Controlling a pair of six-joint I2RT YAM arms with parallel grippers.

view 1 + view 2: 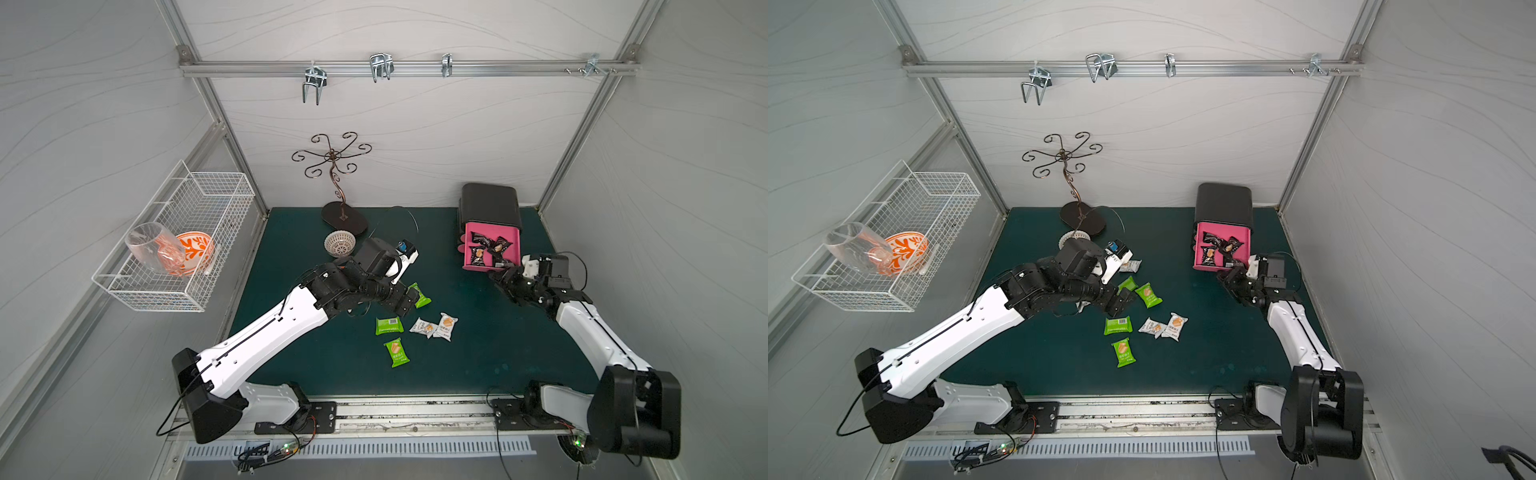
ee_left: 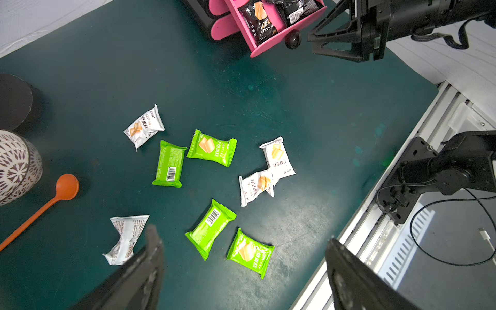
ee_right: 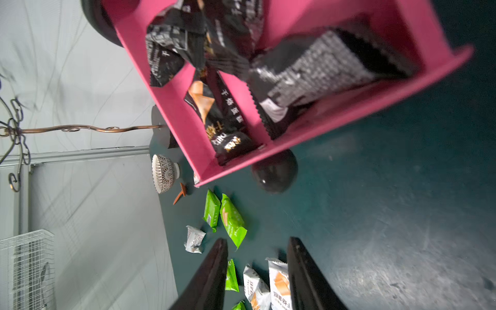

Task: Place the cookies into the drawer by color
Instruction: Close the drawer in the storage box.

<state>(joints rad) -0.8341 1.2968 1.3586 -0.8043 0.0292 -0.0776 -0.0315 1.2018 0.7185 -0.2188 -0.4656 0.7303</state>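
You're roughly a third done, I'd judge. The black cookies (image 1: 492, 247) are in the drawer (image 1: 482, 228) at 2 o'clock. Green cookies (image 1: 389, 325) and white cookies (image 1: 445, 326) lie loose at its 8 o'clock. Your left gripper (image 2: 243, 236) hangs spread wide above them. The right gripper (image 3: 257, 239) is parted and empty.

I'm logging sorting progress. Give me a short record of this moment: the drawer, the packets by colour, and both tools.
drawer: pink drawer, pulled out of black cabinet
in drawer: black sealed snack packets only
on dark green mat: four green packets, four white packets, one of them crumpled
left tool: open, empty, above the loose packets
right tool: open, empty, close to the drawer's black knob
unsorted: green and white
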